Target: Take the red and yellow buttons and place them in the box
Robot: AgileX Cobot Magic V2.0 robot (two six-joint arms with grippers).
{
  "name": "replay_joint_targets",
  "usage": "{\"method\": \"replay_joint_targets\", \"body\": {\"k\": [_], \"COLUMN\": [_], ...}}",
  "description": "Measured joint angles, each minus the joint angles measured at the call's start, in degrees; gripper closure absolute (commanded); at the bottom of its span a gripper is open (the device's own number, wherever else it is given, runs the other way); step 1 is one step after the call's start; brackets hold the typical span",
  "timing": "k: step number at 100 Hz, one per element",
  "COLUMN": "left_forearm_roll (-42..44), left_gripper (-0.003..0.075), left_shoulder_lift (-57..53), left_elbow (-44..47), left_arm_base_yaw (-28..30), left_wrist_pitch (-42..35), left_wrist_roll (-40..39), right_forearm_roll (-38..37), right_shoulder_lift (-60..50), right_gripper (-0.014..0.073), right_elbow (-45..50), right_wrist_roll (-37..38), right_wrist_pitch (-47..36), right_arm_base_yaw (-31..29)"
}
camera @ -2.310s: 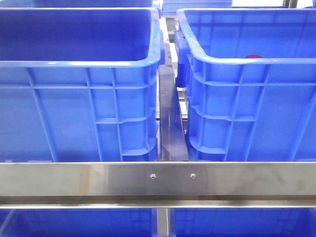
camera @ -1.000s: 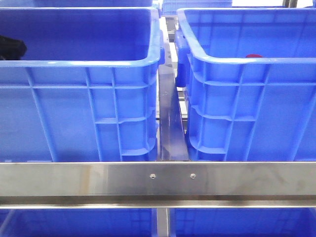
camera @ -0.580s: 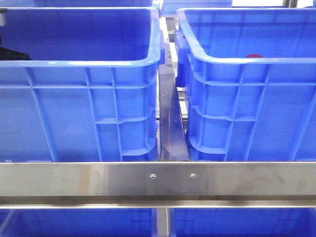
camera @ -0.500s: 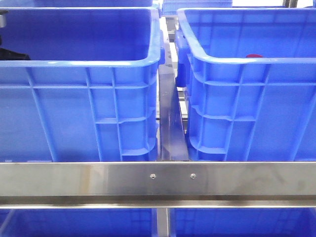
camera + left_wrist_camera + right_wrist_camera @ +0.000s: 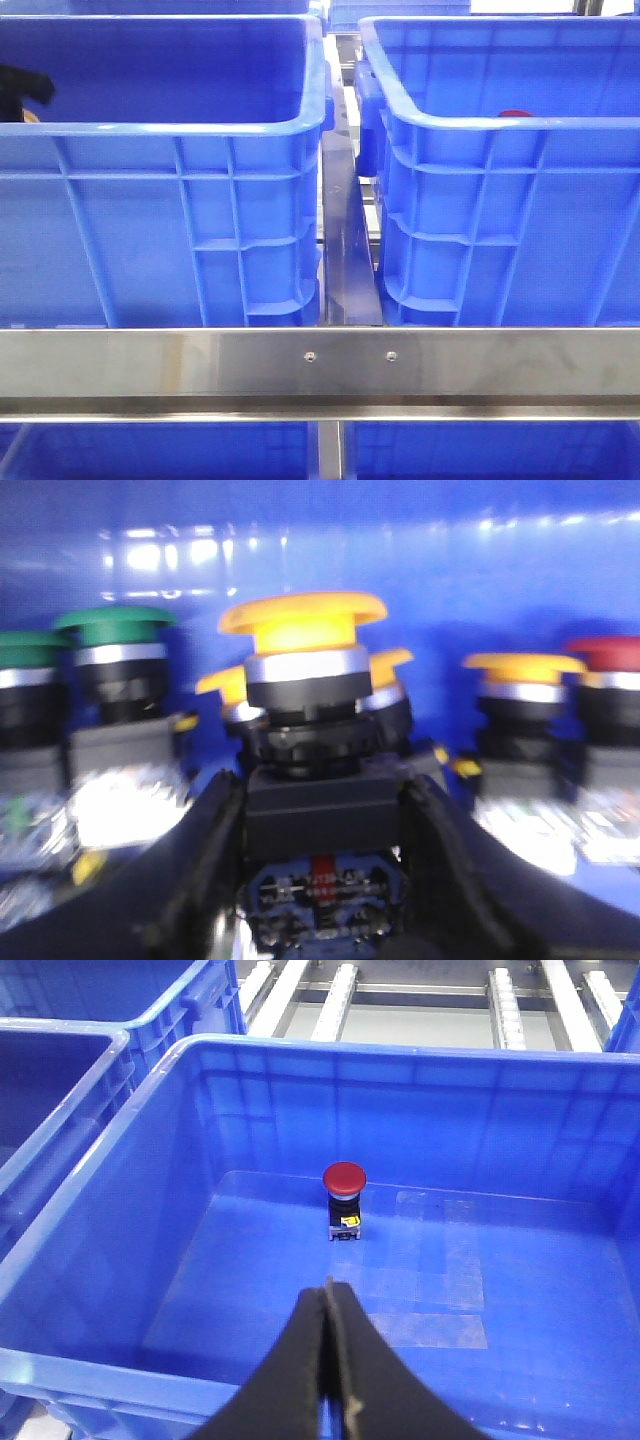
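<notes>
The left pincer (image 5: 320, 880) grips a yellow button (image 5: 303, 670) by its black base, among green, yellow and red ones. The right pincer (image 5: 330, 1360) hangs closed and empty over the box (image 5: 300, 1050), where one red button (image 5: 344, 1198) stands.

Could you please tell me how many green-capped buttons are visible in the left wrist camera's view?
2: one green button stands upright beside the yellow button at the left gripper; another green button sits at the frame edge. More may be hidden.

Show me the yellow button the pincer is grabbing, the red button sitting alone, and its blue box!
yellow button (image 5: 303, 620): left wrist view, on its mushroom cap.
red button (image 5: 344, 1176): right wrist view, on its round top.
blue box (image 5: 150, 1095): right wrist view, on its rim.
</notes>
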Motion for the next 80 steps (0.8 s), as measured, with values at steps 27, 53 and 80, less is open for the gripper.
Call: {"method": "replay_joint_targets", "body": {"k": [27,53,80], "left_forearm_roll": [0.23,0.23,0.04], "left_gripper": [0.0739,0.0739,0.0739], "left_shoulder_lift": [-9.87,-21.18,-29.57], "left_elbow": [0.0,0.0,0.0], "left_arm_base_yaw": [-1.57,-11.44,-27.76], "left_wrist_pitch": [8.86,17.73,20.96], "left_wrist_roll": [1.63,2.51,2.62], "right_forearm_roll": [0.0,0.0,0.16], "right_shoulder_lift": [0.0,0.0,0.0], "right_gripper": [0.0661,0.0661,0.0659], "right_elbow": [0.0,0.0,0.0], "right_wrist_roll": [0.0,0.0,0.0], "right_wrist_pitch": [0.0,0.0,0.0], "right_arm_base_yaw": [0.0,0.0,0.0]}}
